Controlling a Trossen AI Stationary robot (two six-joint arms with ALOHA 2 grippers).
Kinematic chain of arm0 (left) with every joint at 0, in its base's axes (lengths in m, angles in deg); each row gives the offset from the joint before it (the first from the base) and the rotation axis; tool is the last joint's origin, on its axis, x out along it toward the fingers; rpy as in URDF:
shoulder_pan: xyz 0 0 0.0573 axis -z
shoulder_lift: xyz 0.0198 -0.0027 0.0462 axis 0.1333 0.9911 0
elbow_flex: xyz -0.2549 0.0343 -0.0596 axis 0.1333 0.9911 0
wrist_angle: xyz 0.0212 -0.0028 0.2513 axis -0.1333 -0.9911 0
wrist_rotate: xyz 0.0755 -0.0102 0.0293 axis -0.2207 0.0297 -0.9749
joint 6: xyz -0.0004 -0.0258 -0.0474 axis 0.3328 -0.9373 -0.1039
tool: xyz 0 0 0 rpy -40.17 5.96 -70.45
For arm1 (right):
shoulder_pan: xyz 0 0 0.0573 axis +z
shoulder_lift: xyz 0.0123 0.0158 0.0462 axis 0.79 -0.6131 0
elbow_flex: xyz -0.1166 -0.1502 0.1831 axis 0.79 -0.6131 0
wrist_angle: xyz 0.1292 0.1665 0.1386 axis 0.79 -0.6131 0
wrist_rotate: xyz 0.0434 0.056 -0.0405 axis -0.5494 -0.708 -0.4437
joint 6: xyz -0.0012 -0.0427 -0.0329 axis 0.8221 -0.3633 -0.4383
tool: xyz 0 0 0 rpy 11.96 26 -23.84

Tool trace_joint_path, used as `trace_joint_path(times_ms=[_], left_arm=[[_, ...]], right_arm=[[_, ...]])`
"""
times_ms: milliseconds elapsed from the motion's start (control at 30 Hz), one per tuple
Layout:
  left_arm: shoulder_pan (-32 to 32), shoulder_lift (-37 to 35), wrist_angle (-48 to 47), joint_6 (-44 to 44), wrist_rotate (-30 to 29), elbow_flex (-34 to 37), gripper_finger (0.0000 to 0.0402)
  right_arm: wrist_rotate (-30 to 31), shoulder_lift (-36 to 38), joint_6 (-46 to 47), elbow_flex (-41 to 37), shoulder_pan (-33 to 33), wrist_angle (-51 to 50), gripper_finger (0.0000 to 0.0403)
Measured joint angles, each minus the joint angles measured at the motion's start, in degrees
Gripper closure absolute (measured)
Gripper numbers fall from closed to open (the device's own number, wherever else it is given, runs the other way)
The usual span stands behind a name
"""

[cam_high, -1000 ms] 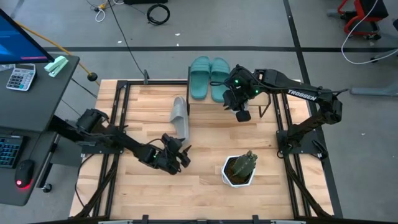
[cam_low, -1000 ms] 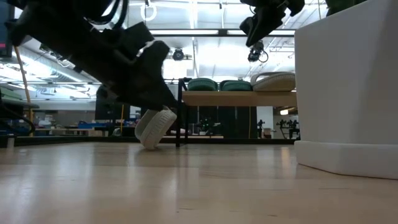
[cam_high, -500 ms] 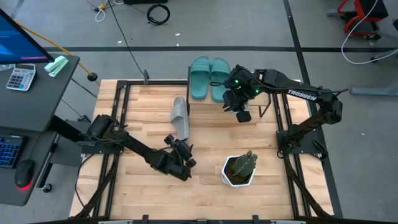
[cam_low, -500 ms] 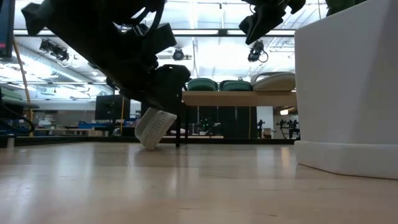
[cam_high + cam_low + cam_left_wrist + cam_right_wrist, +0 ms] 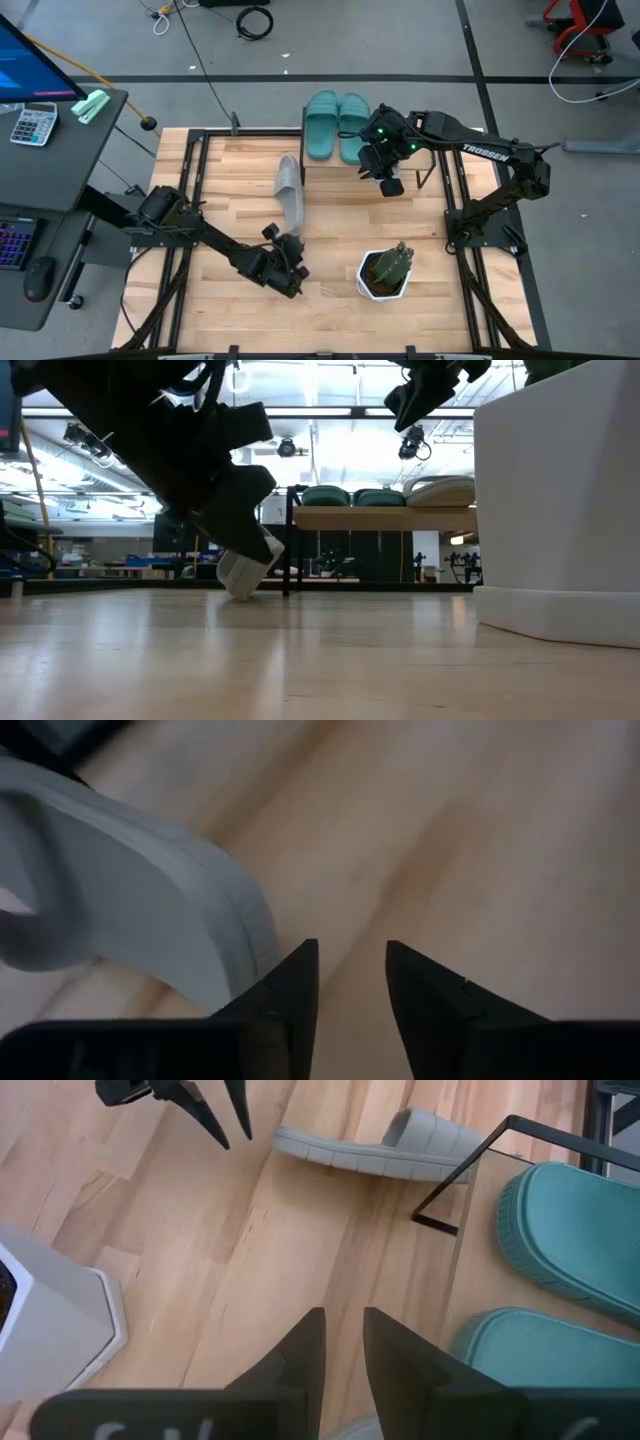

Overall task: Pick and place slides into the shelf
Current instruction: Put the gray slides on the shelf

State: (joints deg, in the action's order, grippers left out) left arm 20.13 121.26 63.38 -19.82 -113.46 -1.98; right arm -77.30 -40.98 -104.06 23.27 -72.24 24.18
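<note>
One grey slide [image 5: 289, 188] lies on its side edge on the table beside the shelf's left leg [image 5: 288, 540]; in the low view the slide [image 5: 248, 565] shows tilted. My left gripper [image 5: 291, 246] is open just short of its near end [image 5: 235, 935], fingers pointing past it [image 5: 222, 1125]. Two teal slides [image 5: 337, 124] lie side by side on the shelf's plank [image 5: 380, 518]. A second grey slide [image 5: 440, 491] lies on the plank to their right, under my right arm in the high view. My right gripper [image 5: 388, 184] hovers above the shelf, open narrowly [image 5: 343, 1320].
A white pot with a green plant [image 5: 385, 272] stands on the table right of my left gripper and fills the right of the low view [image 5: 560, 500]. Bare tabletop [image 5: 215, 200] lies left of the grey slide. A desk with a calculator [image 5: 35, 125] stands beyond the left edge.
My left gripper has moved a little toward the table's right and near edges and down closer to the tabletop, turning as it went. The slides have stayed where they were.
</note>
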Motion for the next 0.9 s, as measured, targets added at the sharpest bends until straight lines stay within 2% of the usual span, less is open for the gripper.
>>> trace_joint_path(times_ms=[133,300,433,533,700,800,900], left_arm=[[0.0,0.0,0.0,0.0,2.1,0.0,0.0294],[-0.9,0.0,0.7,0.0,10.8,0.0,0.0313],[-1.7,0.0,1.0,-3.5,13.2,0.0,0.0323],[-2.1,0.0,1.2,-4.2,17.1,0.0,0.0334],[-2.2,0.0,1.8,1.2,24.7,0.0,0.0362],[-2.2,0.0,2.2,1.6,23.8,0.0,0.0368],[-2.2,0.0,0.3,-2.1,18.2,0.0,0.0360]], right_arm=[[0.0,0.0,0.0,0.0,0.0,0.0,0.0325],[0.0,0.0,0.0,0.0,0.0,0.0,0.0325],[0.0,0.0,0.0,0.0,0.0,0.0,0.0325],[0.0,0.0,0.0,0.0,0.0,0.0,0.0325],[0.0,0.0,0.0,0.0,0.0,0.0,0.0325],[-0.3,0.0,0.0,0.0,0.0,0.0,0.0325],[-1.8,0.0,0.0,0.0,0.0,0.0,0.0325]])
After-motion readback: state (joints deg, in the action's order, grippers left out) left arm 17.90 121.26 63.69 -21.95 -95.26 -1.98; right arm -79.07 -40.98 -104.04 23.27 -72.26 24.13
